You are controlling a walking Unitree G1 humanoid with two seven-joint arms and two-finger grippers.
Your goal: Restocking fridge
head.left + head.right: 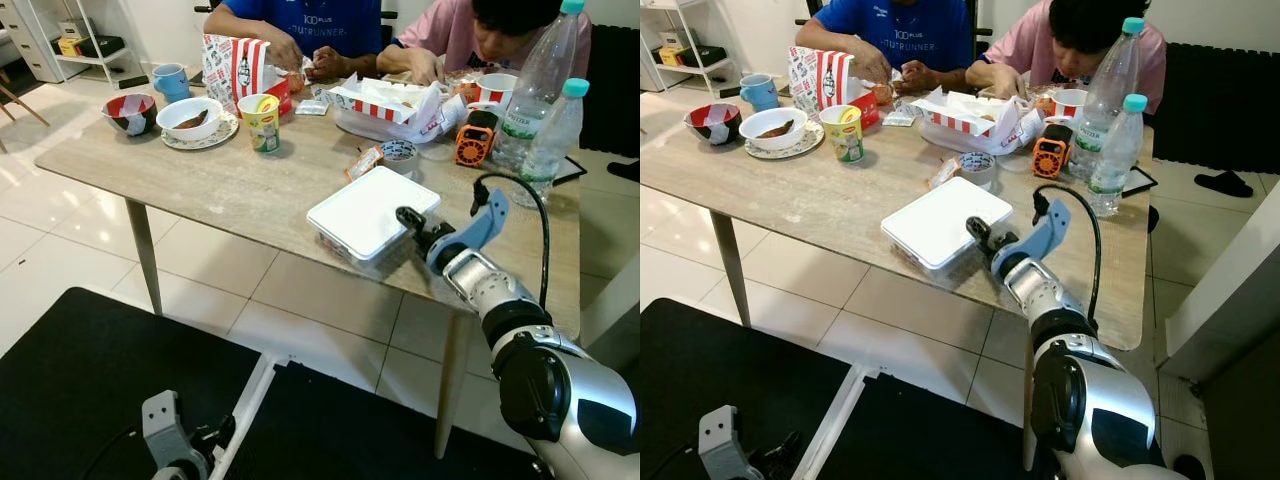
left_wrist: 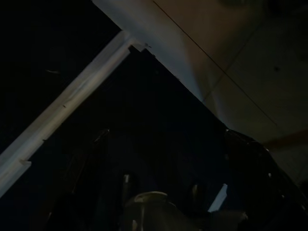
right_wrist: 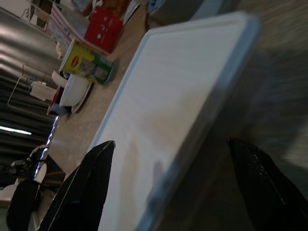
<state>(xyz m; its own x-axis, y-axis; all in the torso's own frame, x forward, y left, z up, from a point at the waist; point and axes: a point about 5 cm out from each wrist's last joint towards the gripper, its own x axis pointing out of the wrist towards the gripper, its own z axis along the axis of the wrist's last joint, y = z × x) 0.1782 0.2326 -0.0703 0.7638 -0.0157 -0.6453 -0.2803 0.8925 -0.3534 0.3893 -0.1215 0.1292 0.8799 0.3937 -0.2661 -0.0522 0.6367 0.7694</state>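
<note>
A flat white lidded food box (image 1: 370, 212) lies near the front edge of the wooden table (image 1: 200, 180). My right gripper (image 1: 412, 228) is at the box's right-hand side, open. In the right wrist view its two black fingers (image 3: 82, 192) stand on either side of the box's rim (image 3: 173, 110), one over the lid and one beside the wall, without closing on it. My left arm (image 1: 165, 435) is moving low over the black mat; its wrist view is very dark.
Two people sit eating at the table's far side. Two water bottles (image 1: 545, 90), an orange device (image 1: 475, 140), a tape roll (image 1: 400, 155), a noodle cup (image 1: 262, 122), bowls (image 1: 190, 115) and takeaway boxes (image 1: 385, 105) crowd the back. A black mat (image 1: 90, 380) covers part of the floor.
</note>
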